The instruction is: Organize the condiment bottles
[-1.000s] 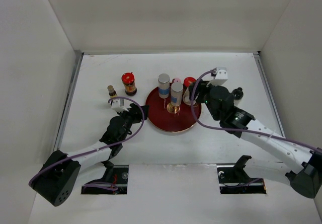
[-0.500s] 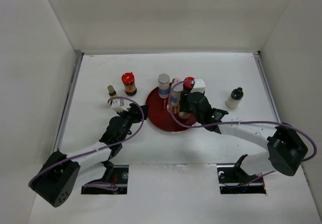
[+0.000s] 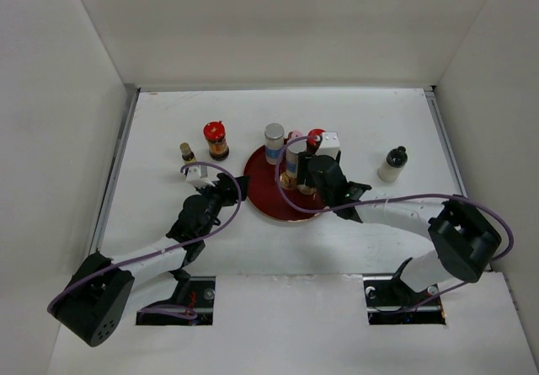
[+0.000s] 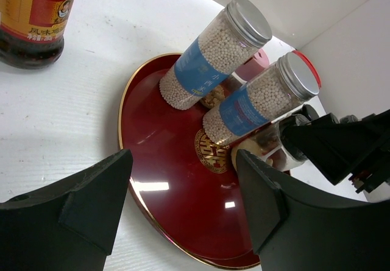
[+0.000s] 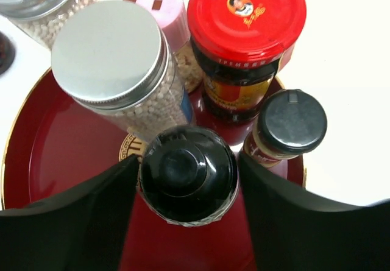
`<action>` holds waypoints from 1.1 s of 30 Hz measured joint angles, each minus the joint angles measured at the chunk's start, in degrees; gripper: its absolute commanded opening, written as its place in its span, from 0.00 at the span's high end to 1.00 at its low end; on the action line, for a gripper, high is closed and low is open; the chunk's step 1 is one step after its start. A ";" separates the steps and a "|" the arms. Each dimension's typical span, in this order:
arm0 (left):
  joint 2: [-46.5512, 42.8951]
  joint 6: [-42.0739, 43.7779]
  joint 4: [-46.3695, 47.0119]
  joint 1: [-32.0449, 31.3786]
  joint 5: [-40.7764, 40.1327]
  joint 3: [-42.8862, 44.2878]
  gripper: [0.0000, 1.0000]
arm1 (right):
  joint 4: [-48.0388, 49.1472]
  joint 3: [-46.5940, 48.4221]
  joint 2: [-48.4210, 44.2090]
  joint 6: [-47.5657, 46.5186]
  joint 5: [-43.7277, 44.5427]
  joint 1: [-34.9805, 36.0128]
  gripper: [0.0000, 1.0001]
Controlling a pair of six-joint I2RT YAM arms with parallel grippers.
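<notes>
Left gripper (image 4: 183,161) gapes wide and empty at the plate's (image 4: 155,183) 9 o'clock. Right gripper (image 5: 187,161) clasps a black-capped bottle (image 5: 187,176) near plate centre. Beyond, a silver-capped bottle (image 5: 106,52) stands at 12 and a red-lidded jar (image 5: 245,21) at 1.

A busy counter (image 3: 379,114)

A silver-topped bottle (image 3: 274,143), a pink-topped bottle (image 3: 295,136) and a red-lidded jar (image 3: 316,138) stand on a dark red plate (image 3: 263,191). The right hand (image 3: 303,179) is over the plate. Left of it stand a second jar (image 3: 216,140) and a tiny bottle (image 3: 187,152), near the left hand (image 3: 234,188). A white bottle (image 3: 392,164) stands far right.
</notes>
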 measured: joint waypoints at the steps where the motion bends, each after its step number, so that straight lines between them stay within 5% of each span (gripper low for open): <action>1: 0.04 0.00 0.00 -0.02 0.00 0.00 0.32 | 0.22 -0.02 0.00 -0.11 0.26 0.00 0.26; 8: 0.20 0.00 0.02 -0.02 0.00 0.00 0.32 | 0.55 -0.74 -5.09 -0.66 0.68 0.02 0.25; 12: 0.28 0.00 0.02 -0.11 0.00 0.00 0.32 | 0.24 -2.21 -13.88 -0.94 0.57 -0.66 0.68; 14: 0.28 0.00 0.00 -0.13 -0.02 -0.02 0.32 | 0.11 -2.84 -18.43 -0.26 0.72 -3.23 0.71; 16: 0.28 0.00 0.00 -0.13 0.00 0.00 0.32 | -1.38 -2.97 -21.40 0.83 2.08 -8.24 0.66; 20: 0.28 0.00 0.00 -0.15 -0.02 0.00 0.32 | -6.05 -2.99 -22.56 3.30 6.86 -20.11 0.30; 23: 0.24 0.00 0.02 -0.17 -0.02 0.00 0.32 | -9.05 -2.89 -20.65 3.02 10.49 -25.62 0.14; 33: 1.60 -0.04 0.44 -0.57 0.02 0.00 0.32 | -14.38 0.92 -10.08 1.38 6.67 -34.93 0.08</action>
